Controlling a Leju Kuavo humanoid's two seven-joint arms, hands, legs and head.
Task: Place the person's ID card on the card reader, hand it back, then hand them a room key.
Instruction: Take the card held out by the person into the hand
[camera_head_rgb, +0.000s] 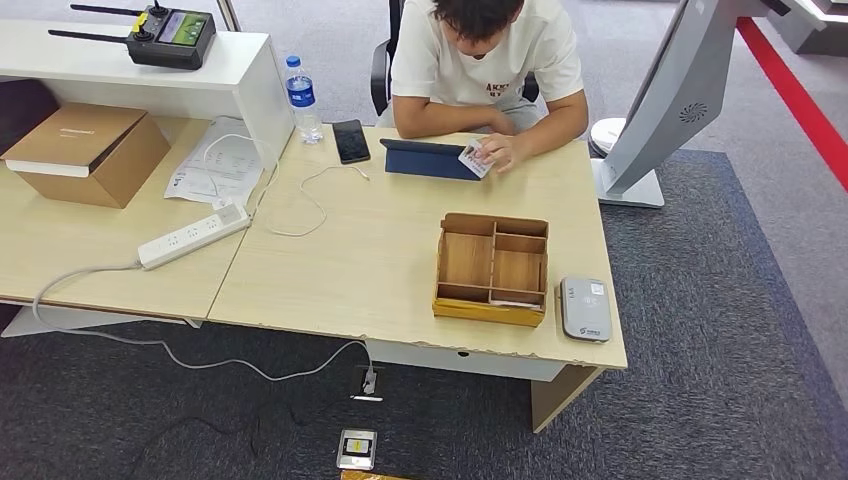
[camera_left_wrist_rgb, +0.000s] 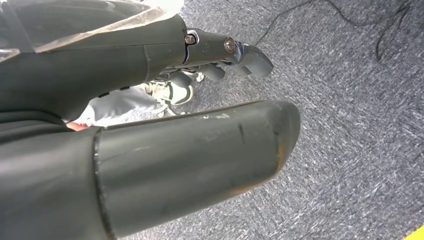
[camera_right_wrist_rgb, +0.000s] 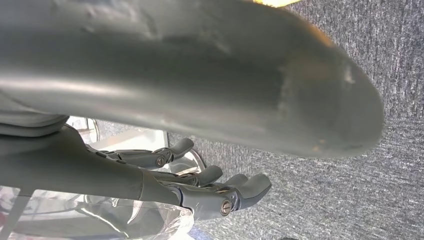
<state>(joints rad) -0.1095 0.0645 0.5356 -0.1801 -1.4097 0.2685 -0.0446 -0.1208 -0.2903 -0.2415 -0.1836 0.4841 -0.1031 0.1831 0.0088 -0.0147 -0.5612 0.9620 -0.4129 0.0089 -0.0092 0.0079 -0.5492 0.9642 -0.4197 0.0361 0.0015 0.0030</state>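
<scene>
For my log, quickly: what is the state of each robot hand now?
Left hand: holds nothing, fingers loosely extended, open.
Right hand: holds nothing, fingers apart, open.

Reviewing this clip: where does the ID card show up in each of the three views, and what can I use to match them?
Head view: the ID card is in the person's hand at the desk's far edge, over the blue tablet case.
Left wrist view: not in it.
Right wrist view: not in it.
Shared landmark: the grey carpet.
</scene>
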